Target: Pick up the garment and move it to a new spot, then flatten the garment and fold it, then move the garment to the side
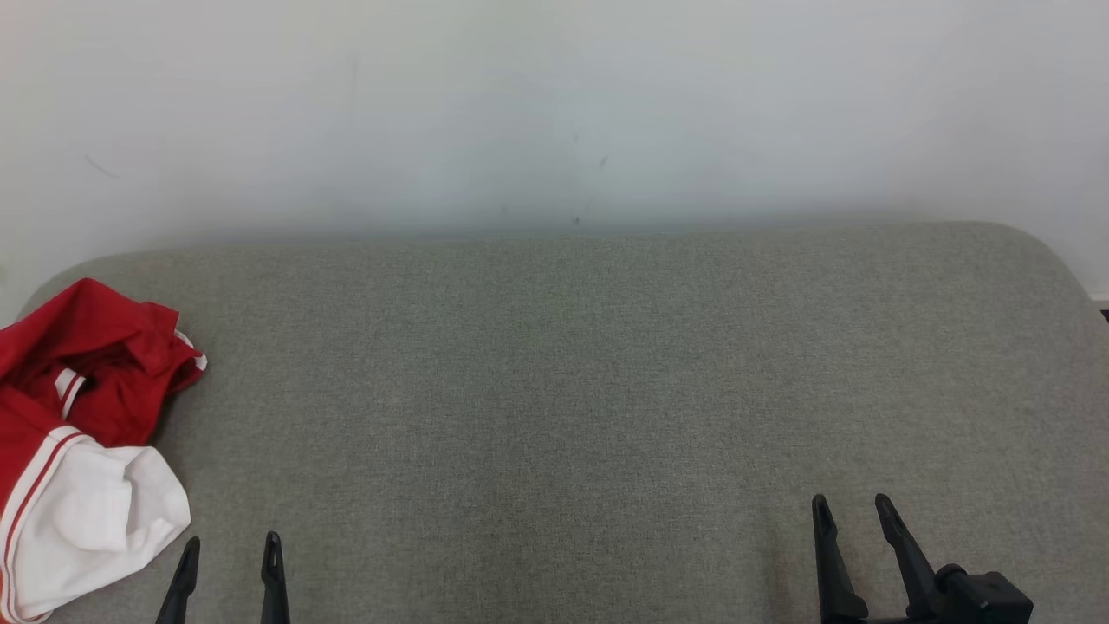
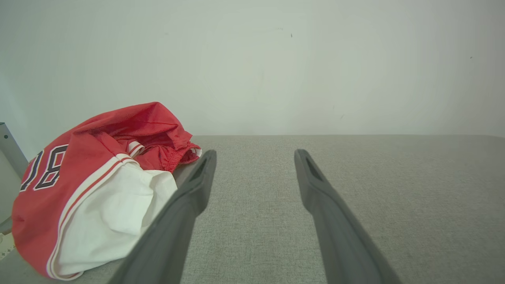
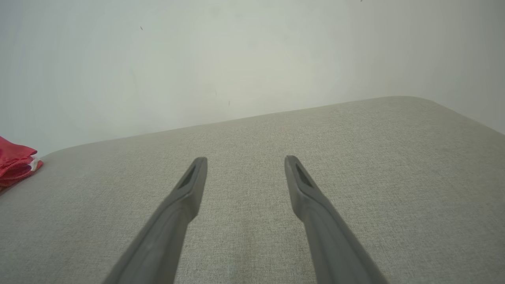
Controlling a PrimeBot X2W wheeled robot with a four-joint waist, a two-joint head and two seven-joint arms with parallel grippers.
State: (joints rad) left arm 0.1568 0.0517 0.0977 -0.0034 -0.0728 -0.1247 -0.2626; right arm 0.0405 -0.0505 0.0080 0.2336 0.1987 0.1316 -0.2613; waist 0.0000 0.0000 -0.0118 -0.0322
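Nothing done yet tbh: garment [image 1: 78, 416] sits crumpled just left of the left jaws, those and the right jaws wide open, empty, whole job ahead.

This is a plain indoor room, set up like a robot test space; whether it is a home or a lab cannot be told. A wide padded surface [image 1: 554, 390] covered in grey woven cloth, with rounded corners, spreads beneath and ahead of the left claw [image 1: 232, 539] and the right claw [image 1: 851, 498]. Beyond it, straight ahead of both claws, rises a plain white wall [image 1: 554, 104] with a few small scuffs. Left of the left claw lies a crumpled red-and-white garment [image 1: 78, 451].
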